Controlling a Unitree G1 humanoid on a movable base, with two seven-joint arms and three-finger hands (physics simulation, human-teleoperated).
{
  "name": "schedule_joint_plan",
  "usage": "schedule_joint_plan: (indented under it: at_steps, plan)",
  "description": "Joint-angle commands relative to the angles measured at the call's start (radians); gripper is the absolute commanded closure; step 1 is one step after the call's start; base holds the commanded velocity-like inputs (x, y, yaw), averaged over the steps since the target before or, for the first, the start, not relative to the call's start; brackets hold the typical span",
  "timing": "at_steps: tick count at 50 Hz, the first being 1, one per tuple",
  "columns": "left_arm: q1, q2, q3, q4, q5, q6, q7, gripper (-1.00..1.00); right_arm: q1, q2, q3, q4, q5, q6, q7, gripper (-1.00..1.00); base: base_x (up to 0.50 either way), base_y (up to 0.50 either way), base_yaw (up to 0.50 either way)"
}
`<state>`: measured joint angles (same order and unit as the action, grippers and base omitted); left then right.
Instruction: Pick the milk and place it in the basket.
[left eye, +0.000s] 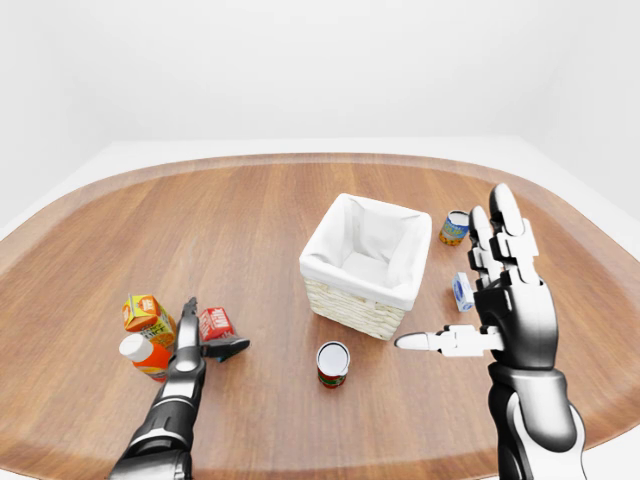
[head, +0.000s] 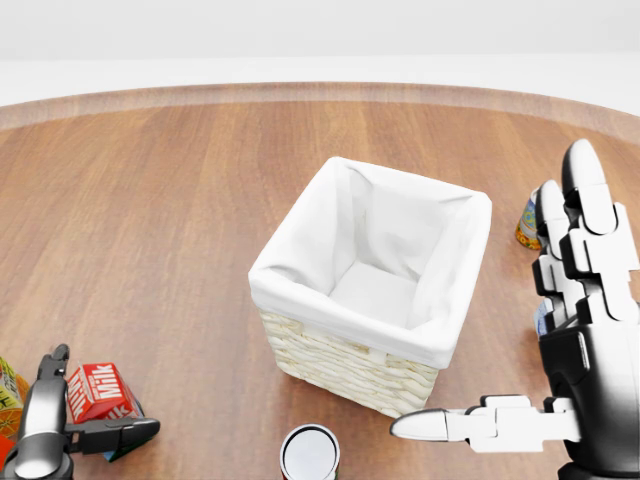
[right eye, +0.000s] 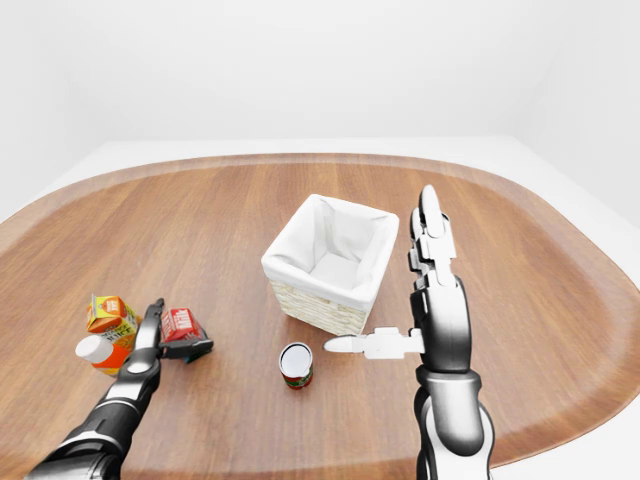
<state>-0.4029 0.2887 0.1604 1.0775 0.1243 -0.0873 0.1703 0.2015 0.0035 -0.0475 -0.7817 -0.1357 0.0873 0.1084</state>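
Clearly, you had the left hand (left eye: 205, 343) down at the milk (left eye: 215, 323), the red carton low on the left of the left-eye view, well apart from the basket (left eye: 365, 262). Its fingers (left eye: 229, 346) stood spread beside the carton, 1 reaching under its lower edge, and nothing showed them closed round it; whether they touched it, you could not tell from these views. The carton looked tilted in the head view.

Your right hand (right eye: 425, 330) hung wide open over the table (left eye: 250, 220), thumb pointing left toward the basket, holding nothing.

The risk, as I judged it, lay in the crowding. An orange carton (left eye: 148, 315) and a white-capped bottle (left eye: 148, 354) sat just beside the milk on its left, so a wide closing sweep could have knocked either over or pinched 1 of them along with the milk. A tilted carton could also have slipped out of a shallow grasp. On the carry toward the basket, the can (left eye: 332, 362) stood off to the near side, and a low path could have clipped it or the basket's rim.
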Motion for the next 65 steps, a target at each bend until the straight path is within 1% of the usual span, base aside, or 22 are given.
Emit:
schedule_joint_plan:
  at_steps: [1, 2, 4, 8, 10, 13, 15, 17, 19, 22, 24, 26, 28, 32, 35, 49, 56, 65]
  plan:
    - [-0.035, 0.004, -0.016, 0.134, -0.037, 0.0, -0.022, 0.52, -0.002, 0.0, -0.001, 0.001, 0.0, 0.0, 0.0, -1.0, 0.0, 0.0, 0.0]
    - [-0.034, 0.004, -0.015, 0.13, -0.039, 0.0, -0.023, 1.0, -0.001, 0.0, -0.001, 0.001, 0.001, 0.0, 0.0, -1.0, 0.0, 0.0, 0.0]
    - [-0.033, 0.005, -0.015, 0.129, -0.044, 0.0, -0.035, 1.0, -0.001, 0.0, -0.001, 0.003, 0.001, 0.0, -0.001, -1.0, 0.0, 0.0, 0.0]
    - [-0.032, 0.004, -0.015, 0.132, -0.044, 0.0, -0.025, 1.0, -0.001, 0.0, 0.0, 0.003, 0.0, 0.0, -0.001, -1.0, 0.0, 0.0, 0.0]
    - [-0.01, 0.001, -0.011, 0.098, -0.056, 0.0, -0.04, 1.0, -0.001, 0.0, 0.001, 0.0, 0.0, 0.0, -0.001, -1.0, 0.0, 0.0, 0.0]
    - [-0.001, 0.001, -0.009, 0.067, -0.066, 0.0, -0.055, 1.0, -0.001, 0.0, 0.002, 0.001, -0.001, 0.0, -0.001, -1.0, 0.0, 0.0, 0.0]
    - [0.004, -0.003, 0.0, 0.053, -0.09, 0.0, -0.082, 1.0, -0.001, 0.0, 0.002, 0.0, -0.001, 0.0, -0.001, -1.0, 0.0, 0.0, 0.0]
    - [0.01, -0.001, -0.005, 0.038, -0.085, 0.0, -0.08, 1.0, -0.001, 0.0, 0.002, 0.001, -0.001, 0.0, -0.001, -1.0, 0.0, 0.0, 0.0]
    - [0.022, -0.003, -0.002, 0.002, -0.094, 0.0, -0.094, 1.0, -0.002, 0.0, 0.002, -0.001, -0.001, 0.0, -0.001, -1.0, 0.0, 0.0, 0.0]
    - [0.031, -0.001, 0.002, -0.048, -0.089, 0.0, -0.075, 1.0, -0.002, -0.001, 0.001, 0.002, 0.0, 0.0, -0.001, -1.0, 0.0, 0.0, 0.0]
    - [0.036, -0.001, 0.005, -0.066, -0.093, 0.0, -0.088, 1.0, -0.001, 0.0, 0.001, 0.002, 0.001, 0.0, 0.0, -1.0, 0.0, 0.0, 0.0]
    - [0.035, 0.002, 0.002, -0.062, -0.073, 0.0, -0.066, 1.0, -0.001, -0.001, 0.0, 0.004, 0.002, 0.0, 0.0, -1.0, 0.0, 0.0, 0.0]
    - [0.035, 0.0, 0.007, -0.07, -0.08, 0.0, -0.073, 1.0, -0.001, 0.0, 0.001, 0.004, 0.001, 0.0, 0.0, -1.0, 0.0, 0.0, 0.0]
    - [0.037, 0.003, 0.004, -0.078, -0.057, 0.0, -0.051, 1.0, -0.001, 0.0, 0.0, 0.007, 0.003, 0.0, 0.0, -1.0, 0.0, 0.0, 0.0]
    - [0.036, 0.005, 0.004, -0.081, -0.049, 0.0, -0.047, 1.0, -0.001, -0.001, 0.0, 0.008, 0.002, 0.0, 0.0, -1.0, 0.0, 0.0, 0.0]
    - [0.061, 0.002, 0.016, -0.203, -0.033, 0.0, -0.042, 1.0, 0.003, -0.001, 0.006, 0.01, -0.002, 0.0, 0.0, -1.0, 0.0, 0.0, 0.0]
    - [0.084, -0.001, 0.02, -0.277, -0.011, 0.0, -0.035, 1.0, 0.002, -0.001, 0.006, 0.01, -0.001, 0.0, 0.0, -1.0, 0.0, 0.0, 0.0]
    - [0.121, -0.013, 0.033, -0.437, 0.013, 0.0, -0.046, 1.0, 0.002, -0.001, 0.007, 0.012, -0.003, 0.0, -0.001, -1.0, 0.0, 0.0, 0.0]
